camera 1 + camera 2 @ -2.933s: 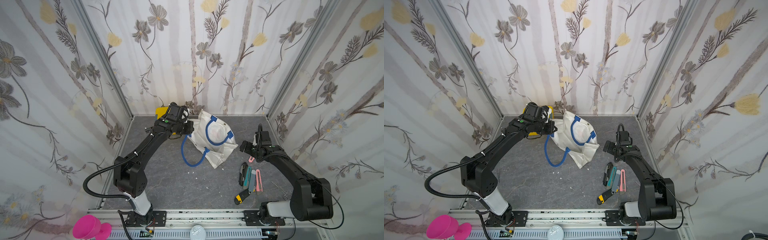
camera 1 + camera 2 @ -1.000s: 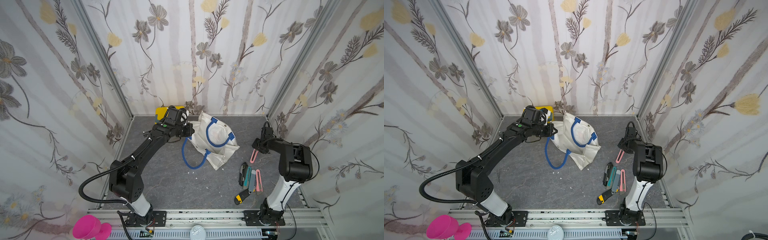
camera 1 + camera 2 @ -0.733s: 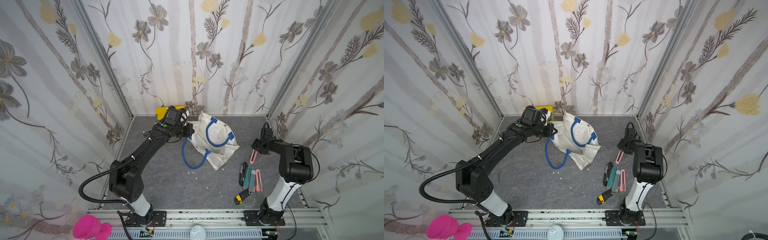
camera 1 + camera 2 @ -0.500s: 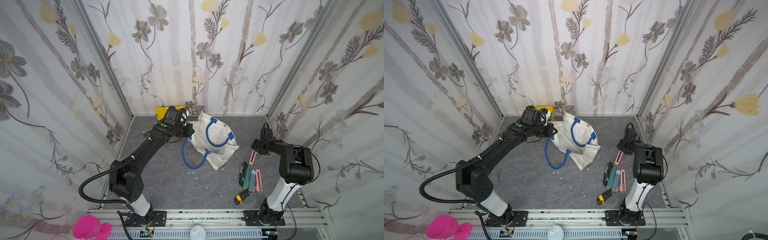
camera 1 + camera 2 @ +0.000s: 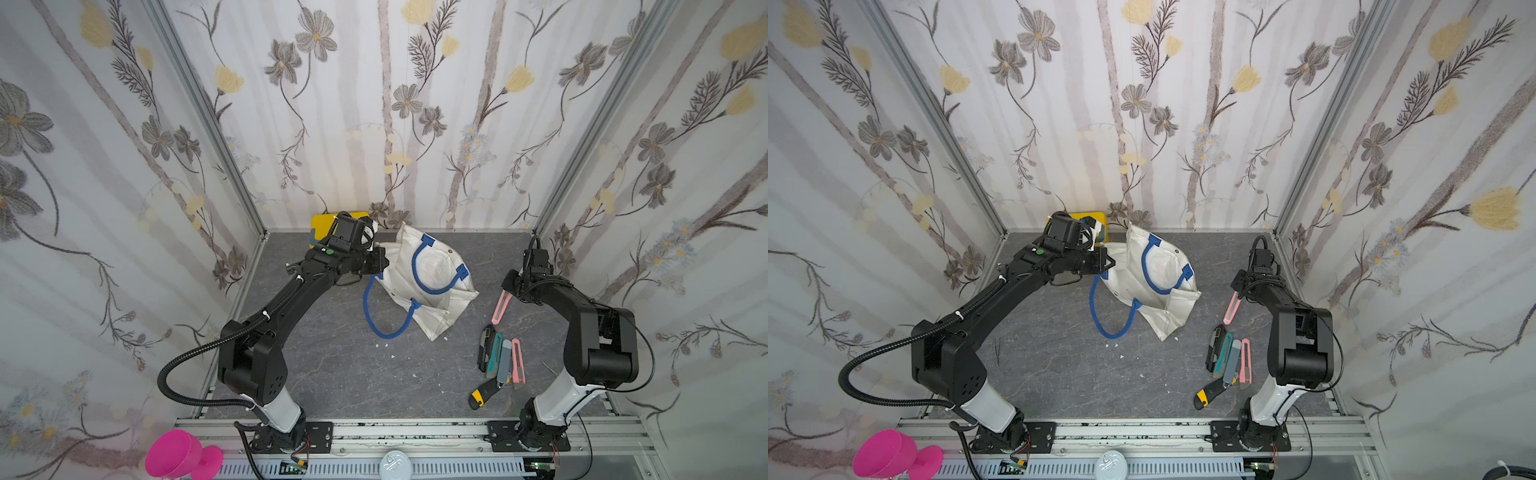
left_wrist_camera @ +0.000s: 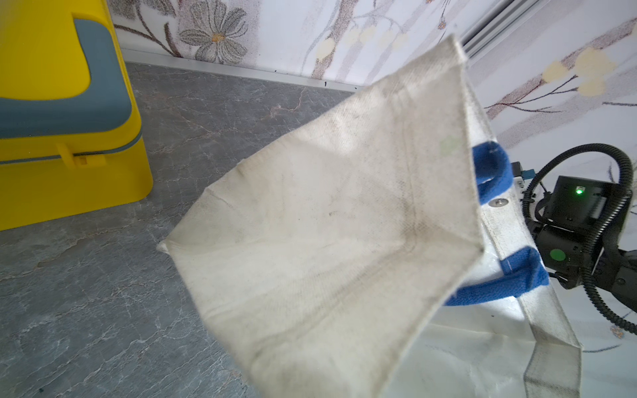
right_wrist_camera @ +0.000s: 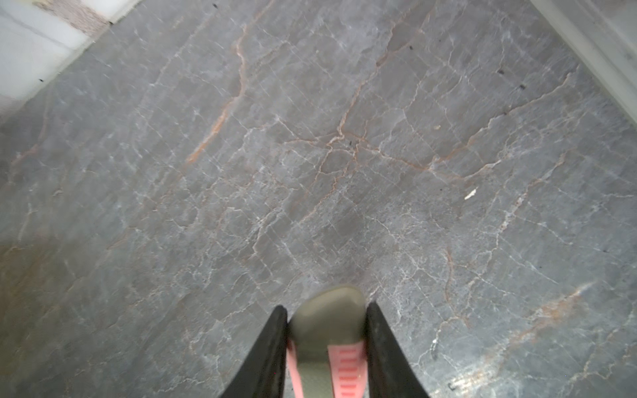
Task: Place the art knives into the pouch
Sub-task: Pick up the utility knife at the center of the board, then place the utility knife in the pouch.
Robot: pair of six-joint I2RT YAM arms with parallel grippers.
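The pouch (image 5: pixel 434 293) (image 5: pixel 1160 291), off-white canvas with blue rope handles, lies half upright at the back middle of the table. My left gripper (image 5: pixel 384 262) (image 5: pixel 1111 262) is shut on its rim and holds the mouth up. In the left wrist view the canvas (image 6: pixel 327 241) covers the jaws. At the right, my right gripper (image 5: pixel 508 286) (image 5: pixel 1237 286) (image 7: pixel 325 310) is shut on a pink art knife (image 5: pixel 498 308) (image 5: pixel 1231 309) (image 7: pixel 344 365). The knife slants down from the fingers, well apart from the pouch. Its grey end pokes out past the fingertips.
A yellow box (image 5: pixel 322 226) (image 6: pixel 51 103) with a grey handle stands at the back, behind my left wrist. Several more knives (image 5: pixel 500 357) lie side by side at the front right, with a yellow-black one (image 5: pixel 482 395) below them. Patterned walls close three sides.
Since the earliest frames my right arm has moved over and closed its gripper on the pink knife. Over the last second my left arm has barely moved.
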